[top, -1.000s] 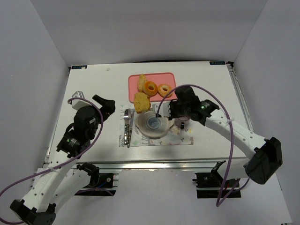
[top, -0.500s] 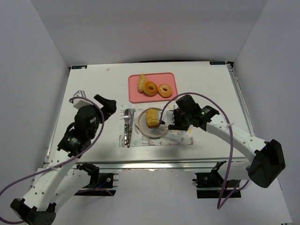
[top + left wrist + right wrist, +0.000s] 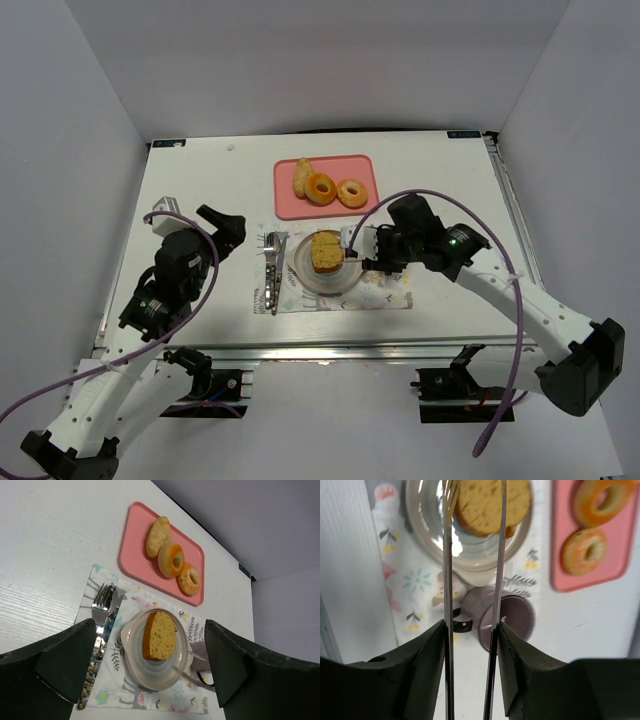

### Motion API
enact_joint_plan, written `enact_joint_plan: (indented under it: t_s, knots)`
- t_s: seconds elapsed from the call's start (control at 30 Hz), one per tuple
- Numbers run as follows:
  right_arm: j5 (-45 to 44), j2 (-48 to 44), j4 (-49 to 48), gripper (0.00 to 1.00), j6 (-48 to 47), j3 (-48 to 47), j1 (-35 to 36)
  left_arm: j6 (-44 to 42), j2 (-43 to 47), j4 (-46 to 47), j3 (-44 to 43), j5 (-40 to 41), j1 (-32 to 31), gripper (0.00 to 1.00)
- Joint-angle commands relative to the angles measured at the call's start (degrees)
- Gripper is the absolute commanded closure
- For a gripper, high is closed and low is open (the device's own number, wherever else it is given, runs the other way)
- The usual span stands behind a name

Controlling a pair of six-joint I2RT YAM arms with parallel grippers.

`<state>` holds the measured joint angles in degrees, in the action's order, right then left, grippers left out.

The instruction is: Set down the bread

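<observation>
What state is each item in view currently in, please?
bread: lying flat inside bowl
bowl: upright on placemat, holding the bread
tongs: arms apart, clamped in right end effector
right end effector: shut on tongs
left end effector: open, empty
pink tray: holding three pastries

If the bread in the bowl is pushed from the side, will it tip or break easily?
It probably won't tip: the bread seems to lie flat in the bowl, not lean on its edge. Its porous, speckled face suggests it is light and soft, so a hard squeeze from the tongs may dent it. The smooth bowl may let it slide.
</observation>
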<state>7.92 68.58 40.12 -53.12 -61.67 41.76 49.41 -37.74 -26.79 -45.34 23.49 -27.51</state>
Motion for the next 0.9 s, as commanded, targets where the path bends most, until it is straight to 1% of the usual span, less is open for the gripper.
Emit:
enact_joint_plan:
  t_s: [0.0,0.07,0.17,0.2,0.27,0.3,0.37,0.4,0.47,0.5,0.57,0.6,0.67,0.7,0.77,0.87]
  knots:
    - [2.4,-3.1,-1.2,0.53,3.9,-5.3,0.3,-0.3,-0.6,0.5,-0.4,0.2,-0.1,0.02]
    - [-0.1,-3.3,-4.2,0.55,8.5,-5.9,-0.1,-0.3,-1.0,0.9,-0.4,-0.1,-0.1,0.02]
    - [-3.1,-2.7,-8.0,0.57,14.1,-5.3,-3.6,-0.5,-1.8,1.6,-0.4,-0.6,-0.1,0.02]
    - [-3.3,-2.2,-10.0,0.57,17.3,-5.0,-7.1,-0.6,-1.9,1.7,-0.7,-0.7,-0.1,0.02]
    - [-2.9,-1.4,-11.9,0.58,20.5,-4.9,-11.8,-0.9,-2.3,1.6,-1.0,-0.9,-0.1,0.02]
    - [-2.2,0.0,-13.3,0.59,23.6,-5.1,-17.5,-1.0,-2.4,1.6,-1.1,-1.0,-0.1,0.02]
    - [-0.2,2.0,-13.9,0.60,26.2,-5.9,-23.3,-1.1,-2.5,1.4,-1.1,-1.1,-0.1,0.02]
    - [0.5,4.3,-14.5,0.62,27.4,-6.8,-28.7,-1.1,-2.5,1.6,-1.1,-1.1,-0.1,0.02]
    - [3.4,7.3,-14.5,0.63,30.4,-7.6,-33.8,-1.1,-2.5,1.7,-0.9,-1.2,-0.1,0.02]
    - [4.2,10.1,-14.8,0.63,31.3,-8.3,-38.0,-1.1,-2.6,1.9,-0.9,-1.2,-0.1,0.02]
    - [5.0,13.3,-15.2,0.64,33.7,-8.6,-41.0,-1.0,-2.8,2.1,-1.0,-1.2,-0.1,0.02]
    - [4.9,16.5,-15.7,0.65,34.6,-8.5,-44.4,-1.0,-2.8,2.2,-1.0,-1.2,-0.1,0.02]
    - [4.1,19.6,-17.8,0.65,37.6,-8.3,-46.6,-1.1,-3.0,2.3,-1.1,-1.2,-0.1,0.02]
    - [3.9,22.5,-18.6,0.65,39.2,-8.2,-48.5,-1.1,-3.2,2.1,-1.2,-1.2,-0.1,0.02]
    - [2.9,25.3,-20.3,0.65,42.8,-8.7,-49.7,-1.1,-3.4,1.8,-1.4,-1.2,-0.1,0.02]
    - [1.7,29.4,-23.1,0.61,44.5,-7.9,-50.2,-1.0,-3.3,1.6,-1.4,-1.2,-0.1,0.02]
